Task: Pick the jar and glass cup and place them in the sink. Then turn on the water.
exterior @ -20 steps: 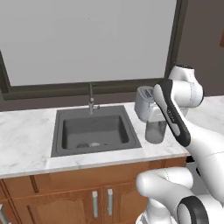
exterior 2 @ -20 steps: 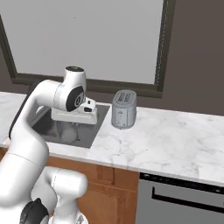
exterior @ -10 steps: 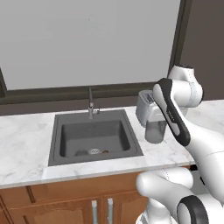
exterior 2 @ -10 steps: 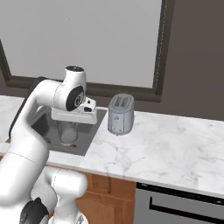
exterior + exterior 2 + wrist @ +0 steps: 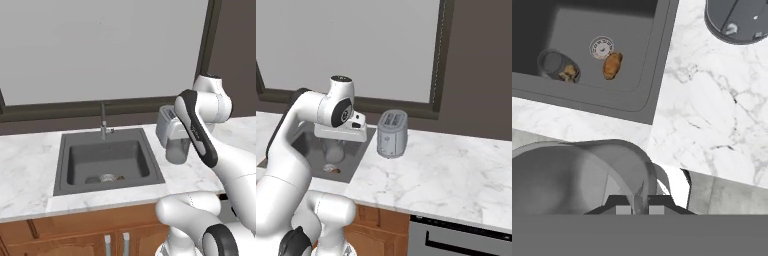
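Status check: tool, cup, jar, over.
Tool shut on glass cup, held in front of sink. Jar lies in basin beside drain. Toaster well back, right of sink. No water running.

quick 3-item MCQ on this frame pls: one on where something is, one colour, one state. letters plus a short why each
1. Where is the jar?
A. in the sink basin
B. on the counter by the toaster
C. on the windowsill

2. What colour is the sink?
A. white
B. dark grey
C. copper

3. What is the gripper doing?
A. open over the drain
B. shut on nothing
C. shut on the glass cup

Answers:
1 A, the jar with brown bits lies left of the drain in the hand view.
2 B, the basin is dark grey against the pale marble counter.
3 C, the glass cup hangs under the hand, its rim between the fingertips.
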